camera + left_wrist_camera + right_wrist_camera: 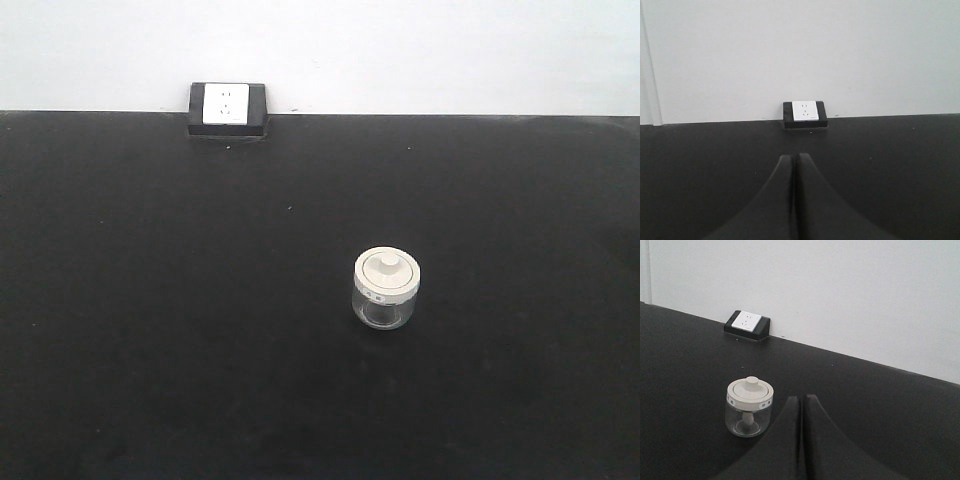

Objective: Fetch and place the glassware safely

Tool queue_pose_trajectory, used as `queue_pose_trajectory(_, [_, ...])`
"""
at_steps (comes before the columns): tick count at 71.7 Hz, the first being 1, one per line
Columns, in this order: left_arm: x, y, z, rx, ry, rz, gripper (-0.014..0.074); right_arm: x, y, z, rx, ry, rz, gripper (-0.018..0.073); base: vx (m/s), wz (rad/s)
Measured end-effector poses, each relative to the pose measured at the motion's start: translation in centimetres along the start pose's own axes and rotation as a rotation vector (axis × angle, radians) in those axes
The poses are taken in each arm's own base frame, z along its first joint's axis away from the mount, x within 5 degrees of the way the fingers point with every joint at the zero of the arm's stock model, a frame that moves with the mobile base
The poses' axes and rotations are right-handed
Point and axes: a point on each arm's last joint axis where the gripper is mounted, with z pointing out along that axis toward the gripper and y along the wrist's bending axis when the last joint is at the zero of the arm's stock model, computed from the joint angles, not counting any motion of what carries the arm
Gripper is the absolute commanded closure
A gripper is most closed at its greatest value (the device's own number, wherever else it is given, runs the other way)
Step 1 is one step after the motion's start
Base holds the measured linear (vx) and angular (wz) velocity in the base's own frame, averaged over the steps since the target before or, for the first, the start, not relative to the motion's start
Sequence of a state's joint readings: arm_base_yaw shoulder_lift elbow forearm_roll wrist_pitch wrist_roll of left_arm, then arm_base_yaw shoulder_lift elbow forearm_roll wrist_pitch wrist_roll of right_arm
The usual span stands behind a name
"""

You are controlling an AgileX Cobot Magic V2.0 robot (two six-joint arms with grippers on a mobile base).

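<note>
The glassware, a small squat clear glass jar (386, 290) with a round off-white knobbed lid, stands upright on the black table (150, 300), right of centre. In the right wrist view the jar (749, 407) is left of and slightly ahead of my right gripper (802, 398), which is shut and empty, apart from the jar. My left gripper (795, 157) is shut and empty over bare black table; the jar is out of its view. Neither gripper shows in the front view.
A white power socket in a black housing (227, 108) sits at the table's far edge against the white wall (420, 50). It also shows in the left wrist view (805, 114) and the right wrist view (747, 324).
</note>
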State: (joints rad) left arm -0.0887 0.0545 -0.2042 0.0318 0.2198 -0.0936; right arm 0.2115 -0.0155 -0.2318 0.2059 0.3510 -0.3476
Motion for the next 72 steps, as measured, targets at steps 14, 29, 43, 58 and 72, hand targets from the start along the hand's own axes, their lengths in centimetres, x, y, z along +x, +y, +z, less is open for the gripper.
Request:
queue_pose_trajectory(14, [0.0, 0.0, 0.0, 0.000, 0.000, 0.000, 0.0603, 0.0, 0.0, 0.0, 0.000, 0.000, 0.000, 0.0567, 0.00, 0.00])
queue_pose_trajectory(29, [0.0, 0.0, 0.0, 0.000, 0.000, 0.000, 0.0603, 0.0, 0.0, 0.0, 0.000, 0.001, 0.000, 0.0567, 0.00, 0.00])
queue_pose_trajectory(43, [0.9, 0.1, 0.2, -0.003, 0.021, 0.014, 0.0603, 0.0, 0.0, 0.0, 0.000, 0.001, 0.000, 0.0567, 0.00, 0.00])
queue_pose_trajectory(58, [5.5, 0.6, 0.4, -0.036, 0.110, 0.050, 0.0603, 0.0, 0.0, 0.0, -0.002, 0.005, 0.000, 0.0567, 0.00, 0.00])
queue_pose_trajectory(72, [7.0, 0.8, 0.5, -0.066, 0.124, 0.024, 0.0603, 0.1, 0.0, 0.0, -0.003, 0.009, 0.000, 0.0567, 0.00, 0.00])
